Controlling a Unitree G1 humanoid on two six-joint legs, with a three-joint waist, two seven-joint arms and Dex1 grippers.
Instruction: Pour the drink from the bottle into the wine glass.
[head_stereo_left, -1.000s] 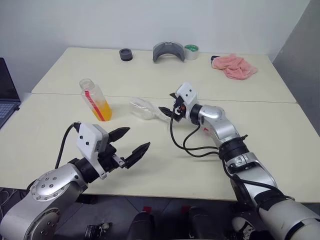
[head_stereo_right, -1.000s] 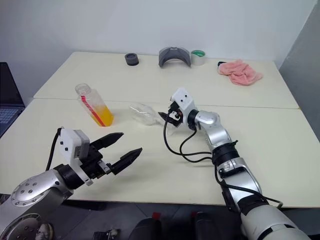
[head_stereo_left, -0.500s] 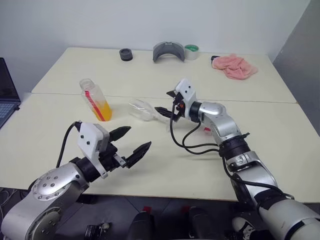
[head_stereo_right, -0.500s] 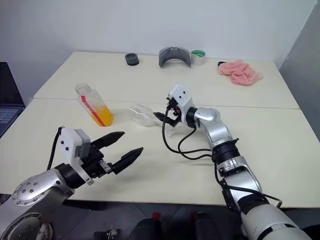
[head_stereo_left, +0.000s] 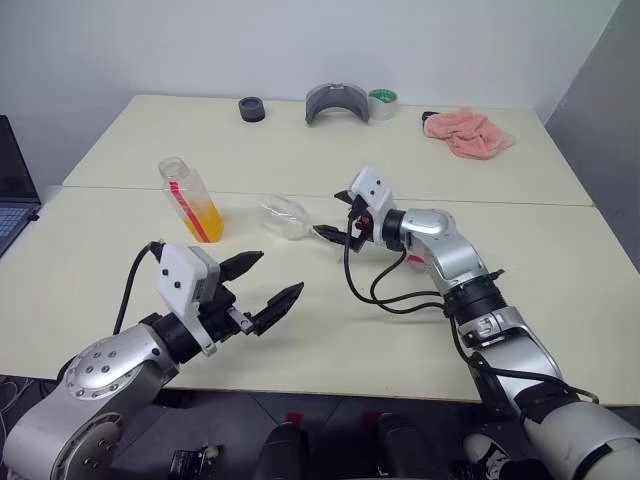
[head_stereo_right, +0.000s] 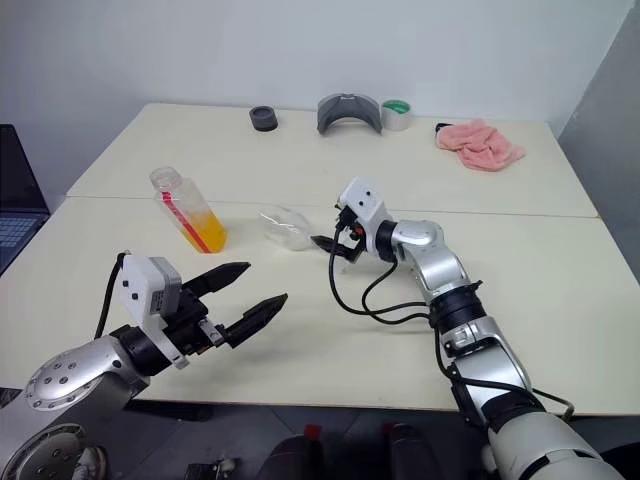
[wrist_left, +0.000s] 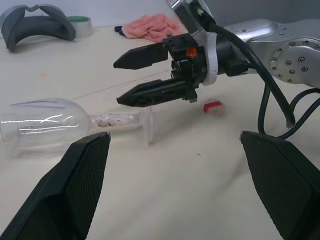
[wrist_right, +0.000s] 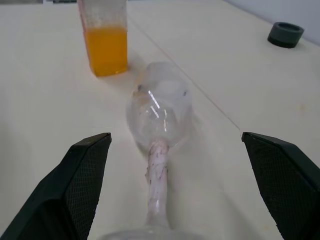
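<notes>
I find the table (head_stereo_left: 120, 260) carrying the bottle (head_stereo_left: 190, 200), upright and uncapped with the drink (head_stereo_left: 205, 222) low inside, and the wine glass (head_stereo_left: 285, 218) lying on its side just beside it. My right gripper (head_stereo_left: 335, 228), fingers spread, faces the glass foot; I should straddle the stem squarely, then stand it up. My left gripper (head_stereo_left: 262, 285) waits spread, near my body. I can read no writing on the bottle's red strip.

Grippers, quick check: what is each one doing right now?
Left gripper: open, holding nothing, above the table.
Right gripper: open, holding nothing, at the foot end of the wine glass, which lies on its side.
</notes>
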